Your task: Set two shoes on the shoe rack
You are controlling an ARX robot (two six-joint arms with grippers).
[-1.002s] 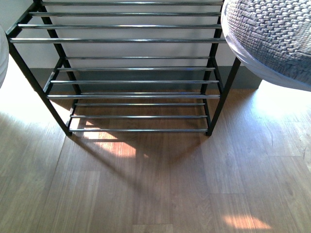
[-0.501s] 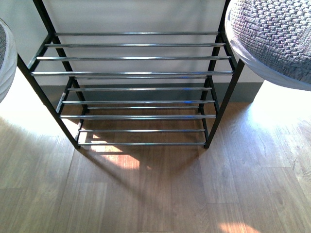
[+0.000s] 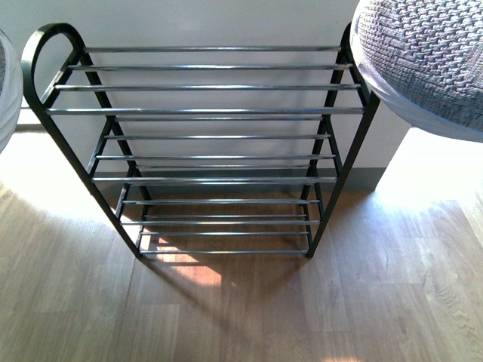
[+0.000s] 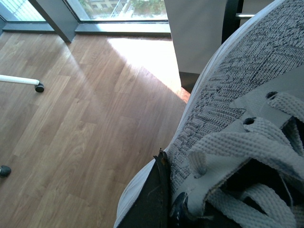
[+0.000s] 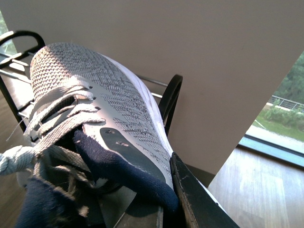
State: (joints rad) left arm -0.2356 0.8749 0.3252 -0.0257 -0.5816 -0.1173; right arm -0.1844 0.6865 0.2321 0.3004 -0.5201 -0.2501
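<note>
Pulled back from the shoe rack (image 3: 204, 111) since half a second ago: left top loop and all four tiers of bars now in the front view. Standing on wood floor (image 3: 249, 317) against white wall (image 3: 211, 23).

Front view gives only the knit toe of right shoe (image 3: 423, 53), upper right, overlapping the rack's right top corner, and a sliver of left shoe (image 3: 4, 90) at the left edge. Grippers only in the wrist views.

Left gripper (image 4: 173, 209): clamped on left shoe's side beside the laces, one dark finger outside, the other hidden. Right gripper (image 5: 164, 209): likewise gripping right shoe at the navy collar. Both shoes aloft, off the floor.

Right shoe's long axis toward the rack, toe by its looped corner. Left shoe's toe toward the wall and a black rack post. Window (image 4: 118, 9) and chair caster (image 4: 39, 87) off to the side.
</note>
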